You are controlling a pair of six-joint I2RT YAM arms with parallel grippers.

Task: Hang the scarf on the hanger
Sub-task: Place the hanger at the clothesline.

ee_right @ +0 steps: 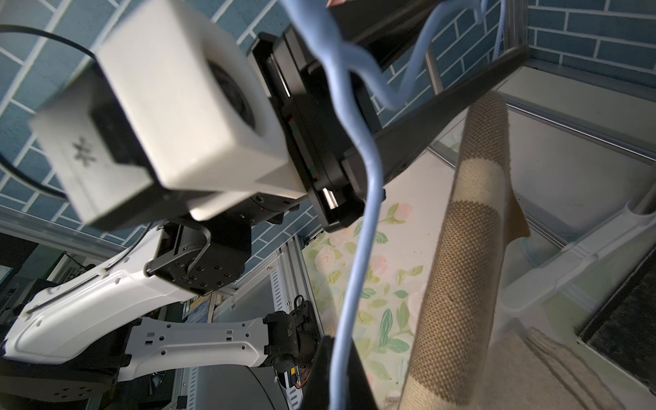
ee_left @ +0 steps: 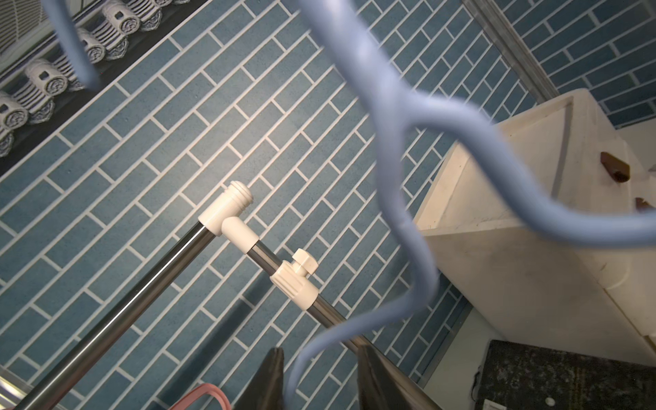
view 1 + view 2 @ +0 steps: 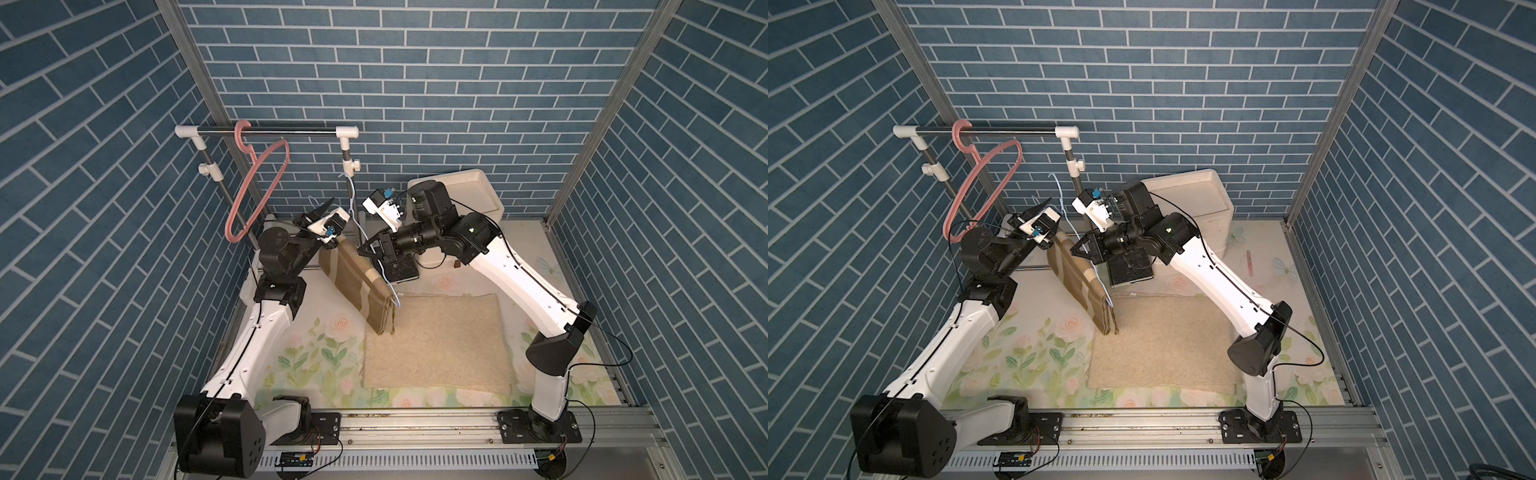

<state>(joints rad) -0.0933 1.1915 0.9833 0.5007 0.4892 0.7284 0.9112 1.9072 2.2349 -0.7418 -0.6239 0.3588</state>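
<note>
The right jaws are clamped tight on the thin wire of the blue hanger [image 1: 369, 198], which runs out between the two dark fingers [image 1: 317, 380] at the edge of the right wrist view. The left jaws stand part open. In the left wrist view the wire passes through the gap between their fingers [image 2: 383, 387], closer to one of them, and whether it touches either is hard to say. That view shows the hanger only as a blurred, looping blue band cut off by the frame, so its hook cannot be followed to an end. In both top views the hanger is a faint pale line, only partly covered by the scarf [image 3: 357, 282] [image 3: 1077, 282]. The scarf is a tan and cream striped cloth, folded over the hanger and hanging between the two arms above the tabletop [image 3: 316, 345]. The part of the hanger that carries the scarf is hidden under the cloth. The scarf's lower end comes down at the corner of the beige mat [image 3: 436, 345], and contact there cannot be made out. A pink hanger [image 3: 257, 183] hangs on the rail [image 3: 291, 132], well apart from the scarf.
</note>
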